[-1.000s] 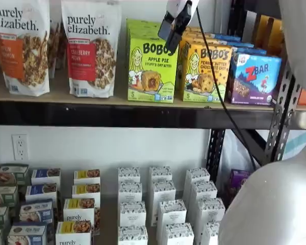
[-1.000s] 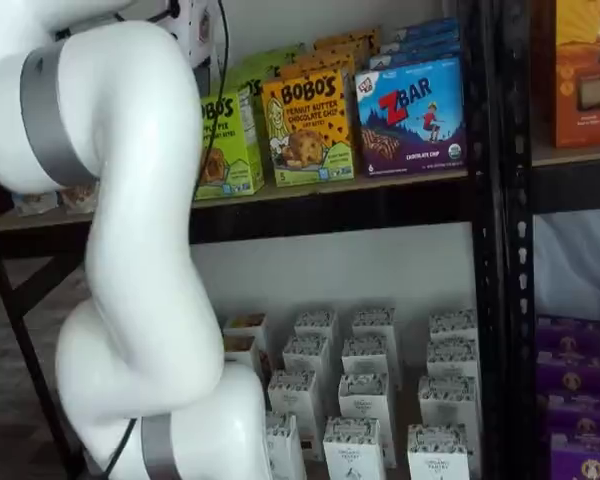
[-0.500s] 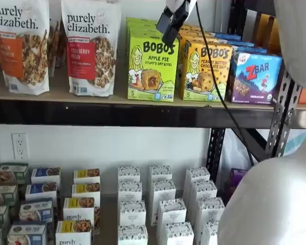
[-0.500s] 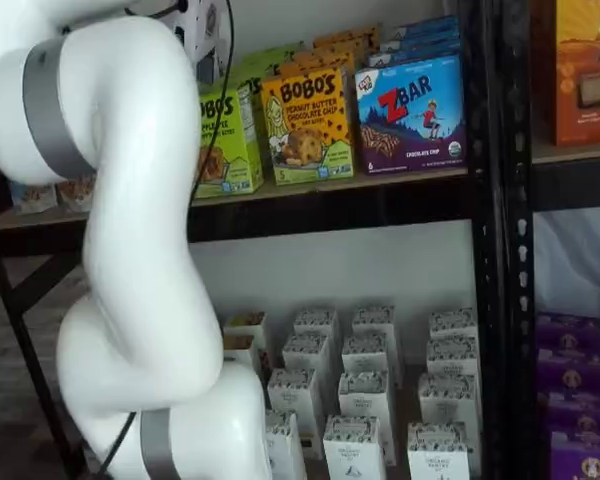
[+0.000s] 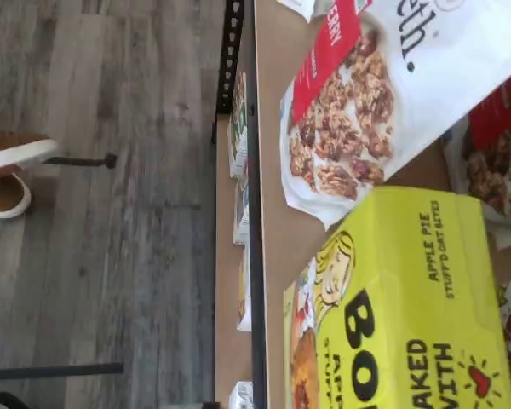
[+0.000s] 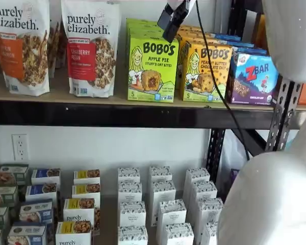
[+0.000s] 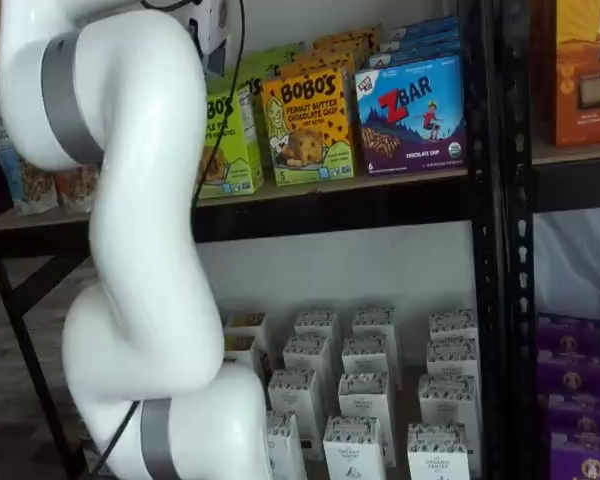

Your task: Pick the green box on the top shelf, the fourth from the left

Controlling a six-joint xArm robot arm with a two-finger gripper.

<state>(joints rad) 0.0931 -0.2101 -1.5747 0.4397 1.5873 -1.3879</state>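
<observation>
The green box (image 6: pixel 152 69), a lime Bobo's Apple Pie carton, stands upright at the front of the top shelf (image 6: pixel 56 96), with more green cartons behind it. In a shelf view my arm hides its left part (image 7: pixel 232 140). The wrist view looks down on its top and front (image 5: pixel 409 298). My gripper (image 6: pixel 169 25) hangs from the top edge just above the box's upper right corner, not touching it. Its black fingers show side-on, so no gap can be made out. Its white body shows in a shelf view (image 7: pixel 212 28).
Two purely elizabeth granola bags (image 6: pixel 91 48) stand left of the green box. A yellow-orange Bobo's box (image 6: pixel 205 71) and a blue ZBar box (image 6: pixel 254 77) stand right of it. Small white boxes (image 6: pixel 160 204) fill the lower shelf. My white arm (image 7: pixel 140 240) stands before the shelves.
The gripper has risen a little, from in front of the green box's top edge to above it. The arm has shifted slightly. The boxes have not moved.
</observation>
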